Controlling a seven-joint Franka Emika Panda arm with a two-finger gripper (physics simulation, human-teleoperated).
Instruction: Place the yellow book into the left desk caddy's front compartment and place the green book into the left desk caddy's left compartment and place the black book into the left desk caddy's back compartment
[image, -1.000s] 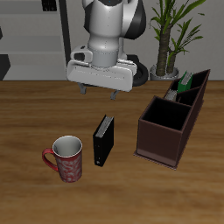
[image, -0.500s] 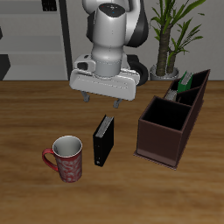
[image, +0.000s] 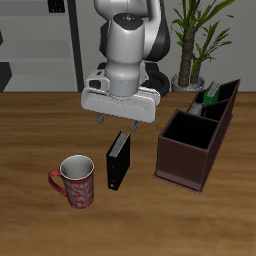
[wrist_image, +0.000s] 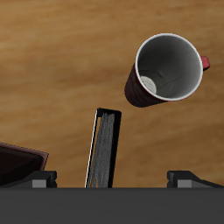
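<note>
The black book (image: 118, 160) stands upright on the table between the mug and the left desk caddy (image: 185, 160). My gripper (image: 116, 123) hangs open just above and slightly behind it. The wrist view looks down on the black book's top edge (wrist_image: 103, 149), with my gripper (wrist_image: 114, 178) spread wide on either side and touching nothing. The green book (image: 212, 97) sticks up out of a small section at the caddy's far end. A corner of the caddy (wrist_image: 17, 162) shows in the wrist view. The yellow book is not visible.
A red patterned mug (image: 77, 182) stands beside the black book, nearer the table's front edge; the wrist view looks into the mug (wrist_image: 166, 70). A potted plant (image: 195, 35) stands behind the caddy.
My gripper has come down and forward, toward the black book, staying open. The books, mug and caddy have not moved.
</note>
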